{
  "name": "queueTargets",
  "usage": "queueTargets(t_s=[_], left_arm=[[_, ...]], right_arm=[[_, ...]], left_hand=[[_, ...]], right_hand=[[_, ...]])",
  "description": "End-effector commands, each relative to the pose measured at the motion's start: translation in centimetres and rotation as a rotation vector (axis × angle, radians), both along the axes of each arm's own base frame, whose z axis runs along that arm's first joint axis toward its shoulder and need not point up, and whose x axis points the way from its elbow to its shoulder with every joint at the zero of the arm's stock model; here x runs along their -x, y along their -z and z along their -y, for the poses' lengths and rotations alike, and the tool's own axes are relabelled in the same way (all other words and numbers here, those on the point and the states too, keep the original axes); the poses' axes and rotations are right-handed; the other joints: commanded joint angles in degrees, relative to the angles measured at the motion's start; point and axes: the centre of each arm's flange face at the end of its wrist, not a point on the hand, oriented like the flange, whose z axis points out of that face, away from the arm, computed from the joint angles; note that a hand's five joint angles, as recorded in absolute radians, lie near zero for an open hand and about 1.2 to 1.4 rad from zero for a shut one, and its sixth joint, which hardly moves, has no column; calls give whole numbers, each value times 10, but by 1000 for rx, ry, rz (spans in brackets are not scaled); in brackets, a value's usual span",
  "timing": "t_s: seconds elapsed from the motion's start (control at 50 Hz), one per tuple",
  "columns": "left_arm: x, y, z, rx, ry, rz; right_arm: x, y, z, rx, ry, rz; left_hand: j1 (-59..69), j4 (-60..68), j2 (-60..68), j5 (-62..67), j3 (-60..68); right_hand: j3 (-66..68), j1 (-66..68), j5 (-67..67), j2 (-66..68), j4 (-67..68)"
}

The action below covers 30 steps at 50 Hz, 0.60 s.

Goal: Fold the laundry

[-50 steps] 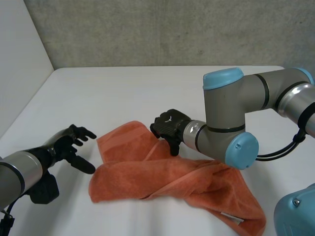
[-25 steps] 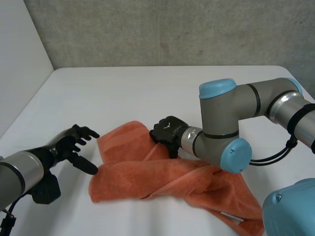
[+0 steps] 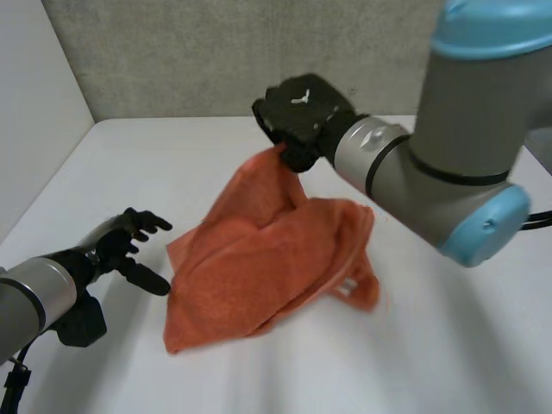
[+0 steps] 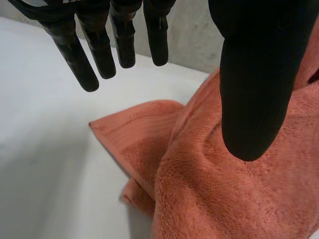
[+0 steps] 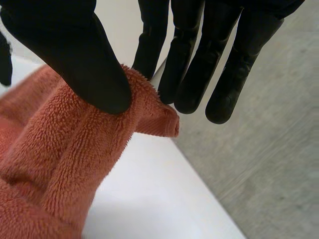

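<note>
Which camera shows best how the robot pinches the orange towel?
The right wrist view: the right hand pinches the towel between thumb and fingers. The head view shows the towel hanging from it. The left wrist view shows towel beside the open left hand.

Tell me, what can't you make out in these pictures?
1. Head view: the table behind the right arm, which covers it.
2. Head view: the pale tag on the towel, too small to read.
3. Left wrist view: the towel beneath the thumb of the left hand.
4. Right wrist view: the towel's lower part, cut off by the edge.
</note>
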Motion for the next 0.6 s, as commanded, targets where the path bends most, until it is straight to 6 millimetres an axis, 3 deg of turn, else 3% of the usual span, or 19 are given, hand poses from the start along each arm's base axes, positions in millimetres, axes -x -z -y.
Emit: queueTargets(t_s=[0.02,0.1,0.22,0.26,0.34,0.46,0.54,0.6], left_arm=[[3,0,8,55,11,0],[7,4,12,109,58,39],[10,10,15,125,121,71],[13,12,12,119,162,61],[17,14,8,106,205,44],[35,15,-10,84,320,7],[49,14,-25,93,396,4],[50,14,-26,93,399,5]], right_arm=[[35,-5,4,-24,88,-18],[68,-21,2,-14,159,-7],[103,-25,2,-7,248,-3],[127,-32,0,28,305,25],[140,-33,-6,73,328,42],[151,-16,-8,60,335,34],[171,-5,5,33,413,20],[182,1,13,22,458,9]], left_hand=[[-78,-67,-67,-67,-67],[-107,-96,-96,-96,-96],[-107,-96,-96,-96,-96],[-105,-94,-94,-94,-94],[-98,-88,-87,-88,-87],[-85,-74,-74,-74,-74],[-81,-71,-71,-71,-70],[-66,-56,-55,-56,-55]], right_hand=[[124,253,150,125,119],[124,253,150,125,119],[124,253,150,125,119],[124,253,150,125,119],[124,253,150,125,119],[124,253,150,125,119],[124,253,150,125,119],[124,253,150,125,119]])
